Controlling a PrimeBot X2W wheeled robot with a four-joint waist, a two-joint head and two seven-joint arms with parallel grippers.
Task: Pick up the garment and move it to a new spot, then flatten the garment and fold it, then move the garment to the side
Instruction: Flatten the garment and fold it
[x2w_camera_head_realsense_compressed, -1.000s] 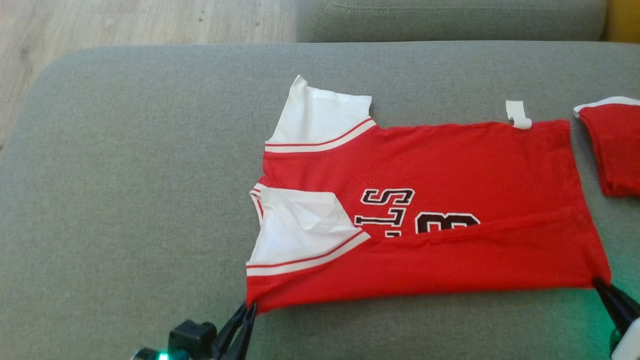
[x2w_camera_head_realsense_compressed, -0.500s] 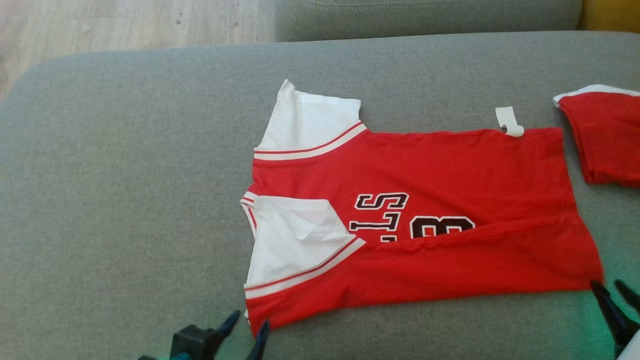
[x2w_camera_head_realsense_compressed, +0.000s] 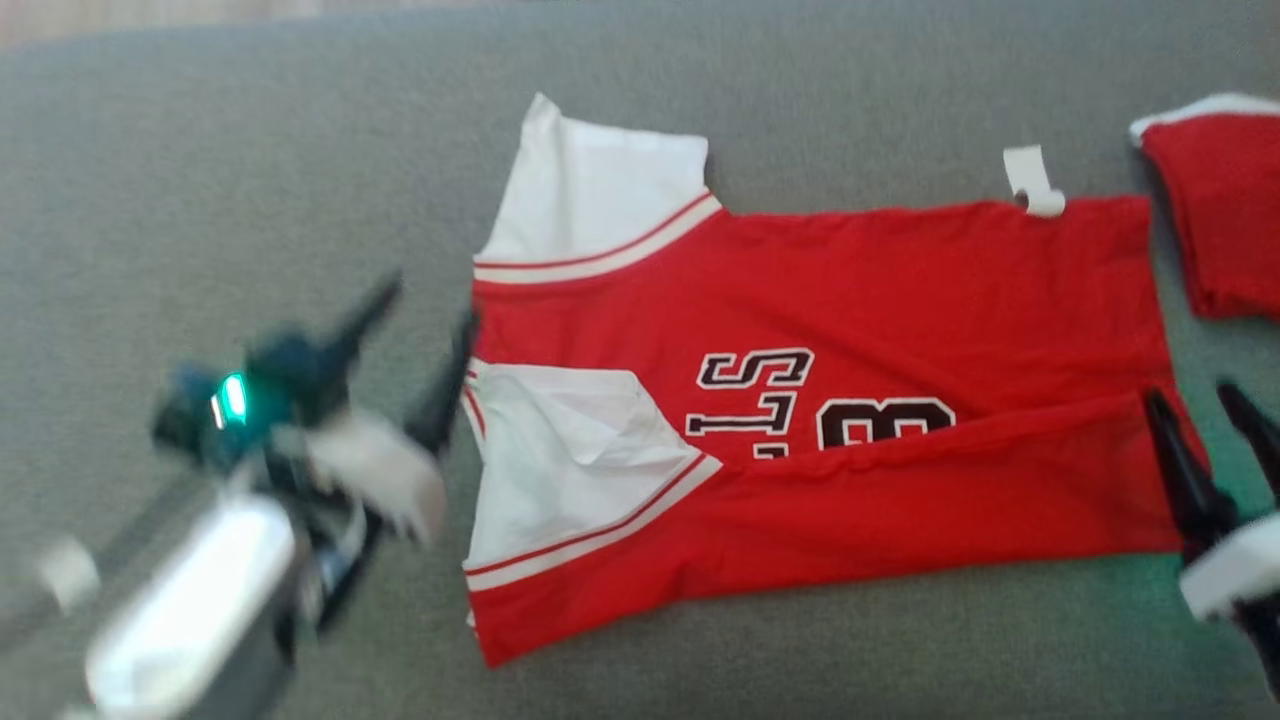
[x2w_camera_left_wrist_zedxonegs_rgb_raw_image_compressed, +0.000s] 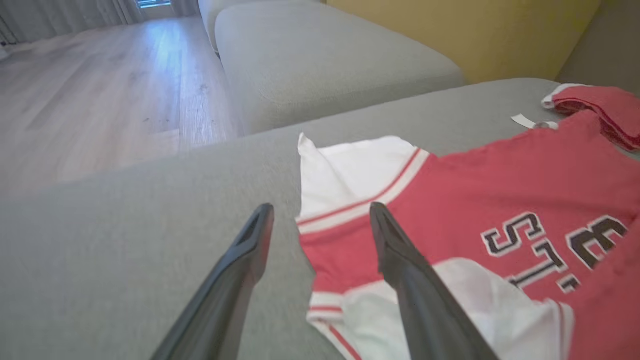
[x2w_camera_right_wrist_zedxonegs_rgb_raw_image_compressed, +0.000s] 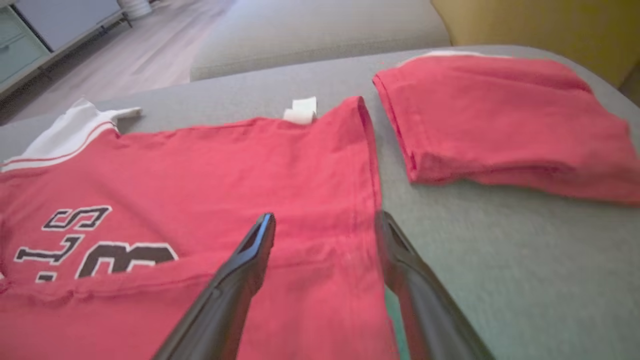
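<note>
The garment (x2w_camera_head_realsense_compressed: 880, 300) is a red jersey with white sleeves and dark lettering, lying flat on the grey cushion (x2w_camera_head_realsense_compressed: 250, 200). Its near long edge is folded up over the lettering. My left gripper (x2w_camera_head_realsense_compressed: 430, 305) is open at the neck end, between the two sleeves. In the left wrist view, the left gripper (x2w_camera_left_wrist_zedxonegs_rgb_raw_image_compressed: 321, 207) straddles the edge of the garment (x2w_camera_left_wrist_zedxonegs_rgb_raw_image_compressed: 500, 190), one finger over red cloth and one over cushion. My right gripper (x2w_camera_head_realsense_compressed: 1192, 395) is open at the hem end. Seen from the right wrist, the right gripper (x2w_camera_right_wrist_zedxonegs_rgb_raw_image_compressed: 325, 216) straddles the hem of the garment (x2w_camera_right_wrist_zedxonegs_rgb_raw_image_compressed: 225, 165). Neither holds anything.
A second red garment (x2w_camera_head_realsense_compressed: 1215, 230), folded, lies just right of the hem, also the folded garment (x2w_camera_right_wrist_zedxonegs_rgb_raw_image_compressed: 500, 120). A white tag (x2w_camera_head_realsense_compressed: 1035, 185) sticks out at the far hem corner. Another grey cushion (x2w_camera_left_wrist_zedxonegs_rgb_raw_image_compressed: 320, 65) and wooden floor (x2w_camera_left_wrist_zedxonegs_rgb_raw_image_compressed: 100, 100) lie beyond.
Both grippers have opened and let go of the garment's near corners. They have moved farther along its short ends, the left to the neck, the right up the hem. The head camera also shifted.
</note>
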